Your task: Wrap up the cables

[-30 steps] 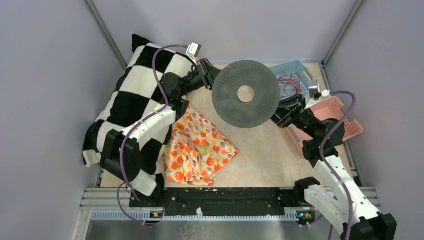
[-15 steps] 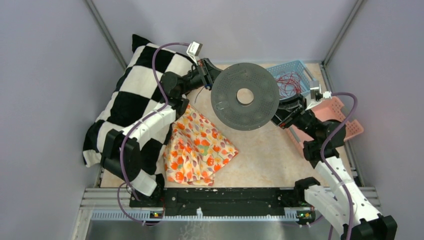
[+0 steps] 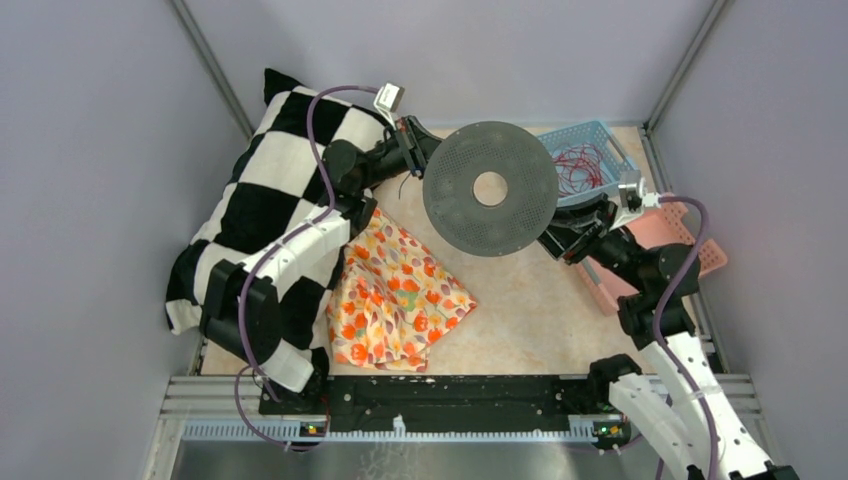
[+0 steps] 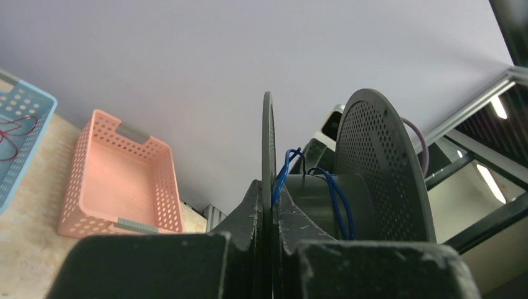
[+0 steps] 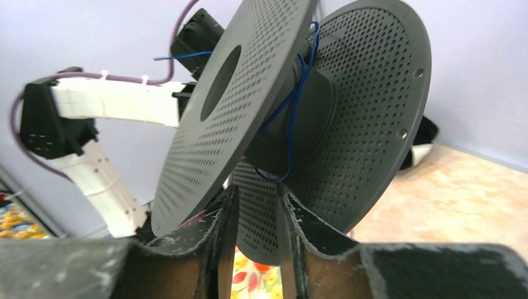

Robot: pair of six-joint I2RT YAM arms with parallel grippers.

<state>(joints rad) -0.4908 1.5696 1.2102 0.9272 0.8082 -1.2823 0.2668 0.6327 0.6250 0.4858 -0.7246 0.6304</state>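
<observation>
A grey perforated spool hangs in the air over the table. My left gripper is shut on the edge of one of its flanges, with a finger on each side of the thin disc. A very thin blue cable loops loosely round the spool's hub, and one strand trails toward the left arm. My right gripper is at the spool's lower right edge. Its jaws stand apart with nothing pinched between them, just short of the lower flange.
A blue basket with red cables sits at the back right. A pink basket lies beside the right arm. A checkered pillow fills the left side. A floral cloth lies below the spool.
My right gripper has opened, let go of the blue cable, and drawn back a little toward the near right. The left gripper still holds the spool, which has hardly moved.
</observation>
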